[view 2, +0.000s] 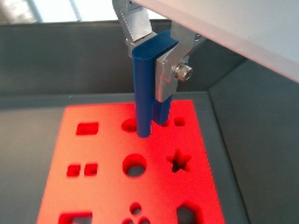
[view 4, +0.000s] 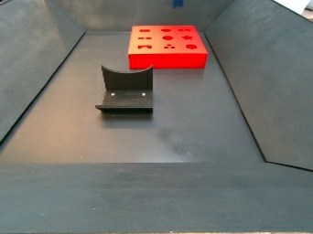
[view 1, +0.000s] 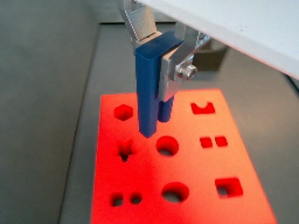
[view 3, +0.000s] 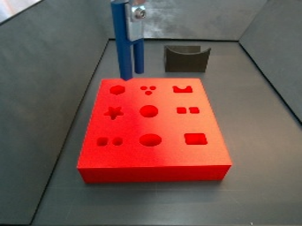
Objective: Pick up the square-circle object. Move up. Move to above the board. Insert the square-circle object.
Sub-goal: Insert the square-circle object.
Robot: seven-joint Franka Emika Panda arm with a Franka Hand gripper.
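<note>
My gripper [view 1: 159,73] is shut on the square-circle object [view 1: 147,87], a slim blue bar that hangs upright between the silver fingers; both also show in a wrist view, gripper [view 2: 156,70] and bar [view 2: 145,96]. The board [view 1: 140,175] is a flat red slab with several shaped holes and lies below. In a side view the bar [view 3: 122,44] hangs from the gripper [view 3: 133,14], its lower end well above the board [view 3: 154,163] near the far left hexagon hole [view 3: 118,89]. The bar's lower end is clear of the board.
The dark fixture [view 3: 185,58] stands on the grey floor behind the board; in a side view the fixture [view 4: 124,91] is well apart from the board [view 4: 169,57]. Sloping grey walls enclose the floor on all sides.
</note>
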